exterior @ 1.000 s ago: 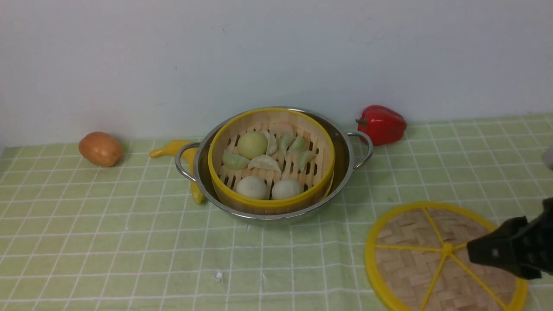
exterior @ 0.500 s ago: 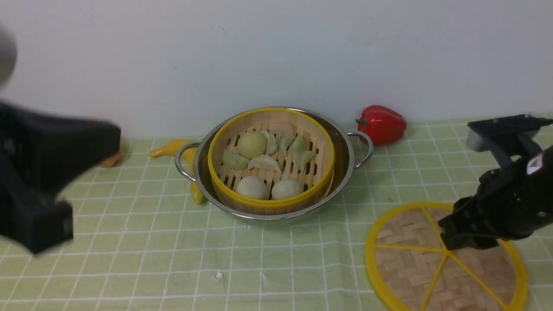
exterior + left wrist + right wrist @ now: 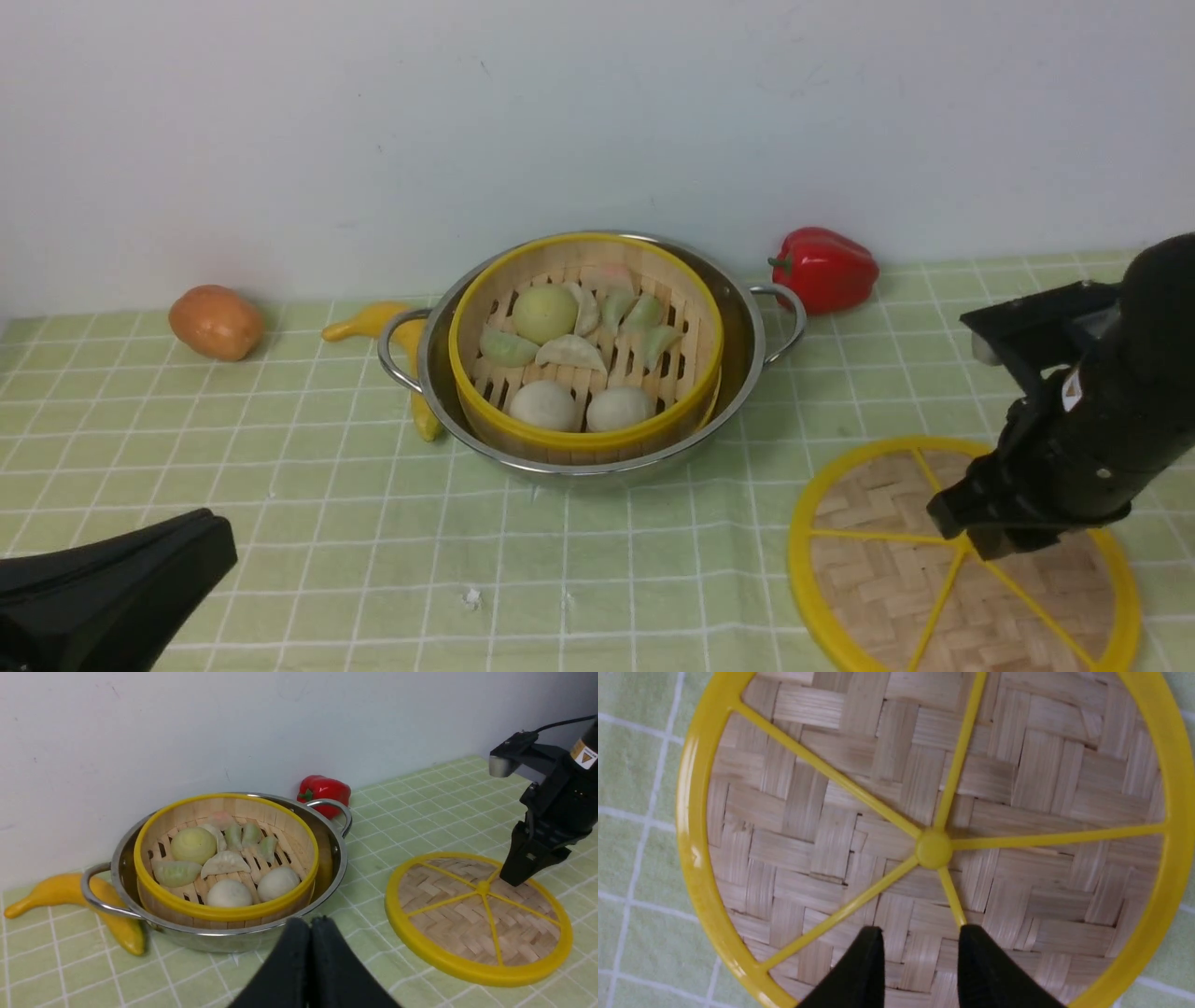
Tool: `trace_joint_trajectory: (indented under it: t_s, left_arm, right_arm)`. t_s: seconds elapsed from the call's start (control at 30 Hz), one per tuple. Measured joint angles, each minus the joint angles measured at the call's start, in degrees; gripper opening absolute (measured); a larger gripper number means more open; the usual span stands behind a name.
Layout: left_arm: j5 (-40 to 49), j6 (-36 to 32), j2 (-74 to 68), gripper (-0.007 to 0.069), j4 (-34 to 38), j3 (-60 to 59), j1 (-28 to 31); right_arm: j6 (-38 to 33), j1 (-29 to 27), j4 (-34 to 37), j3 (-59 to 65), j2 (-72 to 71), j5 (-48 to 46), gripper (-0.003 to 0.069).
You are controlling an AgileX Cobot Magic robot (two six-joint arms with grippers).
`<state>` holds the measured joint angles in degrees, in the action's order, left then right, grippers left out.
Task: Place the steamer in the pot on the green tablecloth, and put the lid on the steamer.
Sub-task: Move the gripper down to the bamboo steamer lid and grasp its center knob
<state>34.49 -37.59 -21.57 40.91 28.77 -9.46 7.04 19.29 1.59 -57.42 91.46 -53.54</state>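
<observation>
The steamer (image 3: 583,434), a yellow-rimmed bamboo basket with dumplings and buns, sits inside the steel pot (image 3: 742,327) on the green tablecloth (image 3: 280,448). Both also show in the left wrist view, steamer (image 3: 224,912) and pot (image 3: 334,854). The lid (image 3: 878,569) lies flat on the cloth at the front right. My right gripper (image 3: 971,539) hovers just above the lid near its central knob (image 3: 934,848), jaws open and empty (image 3: 920,938). My left gripper (image 3: 310,921) is shut and empty, high above the table at the front left (image 3: 187,555), in front of the pot.
A potato (image 3: 216,322) and a yellow banana (image 3: 373,322) lie left of the pot, the banana partly behind it. A red bell pepper (image 3: 826,269) lies behind right. A white wall stands close behind the pot.
My right gripper has moved in over the lid to near its knob. My left arm swung into view at the left and dropped to the front left corner.
</observation>
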Motion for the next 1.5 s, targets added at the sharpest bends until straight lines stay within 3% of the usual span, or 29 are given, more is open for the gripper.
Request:
trace_joint_trajectory:
  t_s: [0.9,1.07,1.37,1.5]
  left_arm:
    - [4.9,-0.4,0.0,-0.0015,0.57,0.0,0.05]
    - [4.9,-0.4,0.0,-0.0014,0.57,0.0,0.05]
    - [4.97,-0.47,0.0,-0.0011,0.57,0.0,0.05]
    - [4.99,-0.47,0.0,-0.0008,0.57,0.0,0.05]
  right_arm:
    - [-1.83,0.05,-1.59,-2.75,9.47,5.02,0.0239]
    - [-0.7,0.05,-2.53,-3.02,9.7,4.7,0.0141]
    - [-0.02,0.05,-4.56,-3.93,6.53,-5.53,0.0143]
    - [0.04,0.05,-3.45,-10.75,-0.31,-11.77,0.0143]
